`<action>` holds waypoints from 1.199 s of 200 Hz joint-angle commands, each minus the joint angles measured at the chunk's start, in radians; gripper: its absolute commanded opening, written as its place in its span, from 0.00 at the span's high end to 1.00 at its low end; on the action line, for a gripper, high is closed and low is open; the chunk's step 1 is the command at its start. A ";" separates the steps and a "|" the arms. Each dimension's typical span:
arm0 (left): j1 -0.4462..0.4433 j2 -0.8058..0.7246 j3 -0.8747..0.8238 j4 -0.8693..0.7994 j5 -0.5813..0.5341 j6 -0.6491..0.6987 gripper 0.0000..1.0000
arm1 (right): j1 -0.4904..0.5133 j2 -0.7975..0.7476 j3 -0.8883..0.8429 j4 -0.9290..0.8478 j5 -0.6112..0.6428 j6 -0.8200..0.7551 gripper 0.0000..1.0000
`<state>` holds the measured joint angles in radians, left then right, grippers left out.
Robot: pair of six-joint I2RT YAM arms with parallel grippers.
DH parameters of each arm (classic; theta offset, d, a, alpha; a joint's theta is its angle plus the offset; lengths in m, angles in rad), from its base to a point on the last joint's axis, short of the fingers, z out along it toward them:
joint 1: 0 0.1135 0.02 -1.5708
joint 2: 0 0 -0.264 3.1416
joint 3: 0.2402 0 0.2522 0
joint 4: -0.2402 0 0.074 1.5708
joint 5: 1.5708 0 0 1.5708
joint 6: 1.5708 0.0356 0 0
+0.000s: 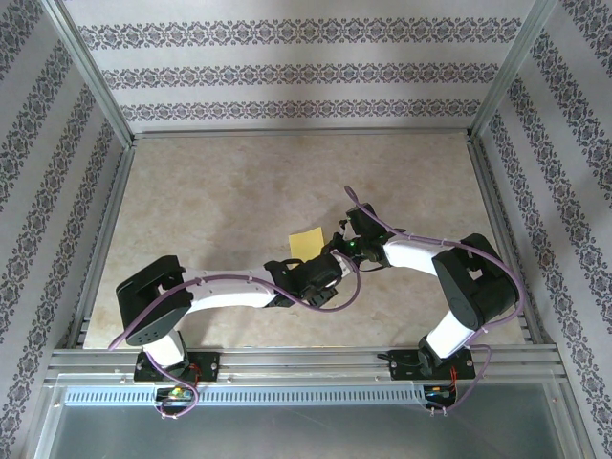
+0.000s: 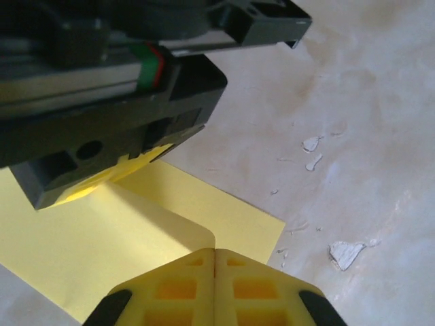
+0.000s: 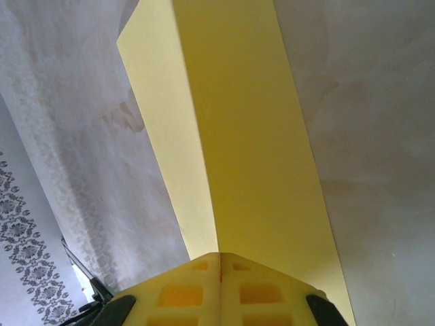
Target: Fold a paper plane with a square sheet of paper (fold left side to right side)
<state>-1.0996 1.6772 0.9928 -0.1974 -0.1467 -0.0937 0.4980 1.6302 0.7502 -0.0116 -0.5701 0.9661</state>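
1. Here, in the overhead view, the square sheet of paper lies a little right of the middle of the frame on the pale marbled table. Only a small yellow patch of it shows beside the two wrists that meet there.
2. The left arm reaches in from the lower left. The right arm bends in from the lower right, and their ends sit close together at the paper's lower right edge.
3. In the left wrist view, the left gripper sits at the bottom centre of the frame. Its yellow fingers are pressed together with no gap. A raised, curved fold of the sheet runs straight into the seam between them, so they pinch the paper there.
4. The rest of the sheet lies flat on the table across the lower left of that frame. The black body of the other wrist hangs over it in the upper left.
5. White chips mark the table surface at the right of that same frame.
6. In the right wrist view, the right gripper is at the bottom centre with its jaws closed tight on the sheet. The paper rises from between them toward the top of the frame as a long strip with a straight crease down it.
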 commanded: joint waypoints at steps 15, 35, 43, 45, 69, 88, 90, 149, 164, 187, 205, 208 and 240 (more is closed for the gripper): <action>0.007 -0.070 -0.014 -0.010 0.056 -0.054 1.00 | -0.031 -0.055 0.011 -0.013 0.027 -0.036 0.92; 0.036 -0.101 -0.036 0.006 0.111 -0.090 1.00 | -0.053 -0.095 0.014 -0.019 0.040 -0.065 0.78; 0.052 -0.114 -0.044 0.012 0.146 -0.107 1.00 | -0.067 -0.115 0.013 -0.023 0.045 -0.078 0.72; 0.057 -0.117 -0.047 0.013 0.155 -0.111 1.00 | -0.070 -0.120 0.012 -0.024 0.047 -0.083 0.71; 0.111 -0.145 -0.072 0.040 0.268 -0.174 1.00 | -0.120 -0.187 -0.010 -0.049 0.058 -0.120 0.59; 0.164 -0.153 -0.105 0.092 0.379 -0.240 1.00 | -0.161 -0.251 -0.047 -0.079 0.062 -0.156 0.57; 0.168 -0.152 -0.109 0.099 0.389 -0.247 1.00 | -0.166 -0.259 -0.052 -0.081 0.061 -0.160 0.57; 0.266 -0.145 -0.174 0.210 0.559 -0.413 1.00 | -0.141 -0.399 -0.214 -0.089 -0.086 -0.173 0.88; 0.276 -0.139 -0.186 0.224 0.574 -0.447 1.00 | -0.083 -0.406 -0.250 -0.072 -0.083 -0.146 0.99; 0.286 -0.138 -0.201 0.235 0.578 -0.479 1.00 | 0.026 -0.406 -0.292 -0.029 -0.027 -0.084 1.00; 0.293 -0.137 -0.204 0.237 0.576 -0.493 1.00 | 0.096 -0.389 -0.315 0.018 0.019 -0.044 1.00; 0.293 -0.136 -0.205 0.237 0.575 -0.495 1.00 | 0.106 -0.384 -0.318 0.026 0.025 -0.039 1.00; 0.298 -0.126 -0.206 0.236 0.578 -0.507 1.00 | 0.154 -0.321 -0.325 0.090 0.060 -0.008 1.00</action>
<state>-0.8158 1.5402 0.7979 -0.0051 0.4122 -0.5655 0.6312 1.2709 0.4362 0.0010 -0.5648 0.9123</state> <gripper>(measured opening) 0.052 0.060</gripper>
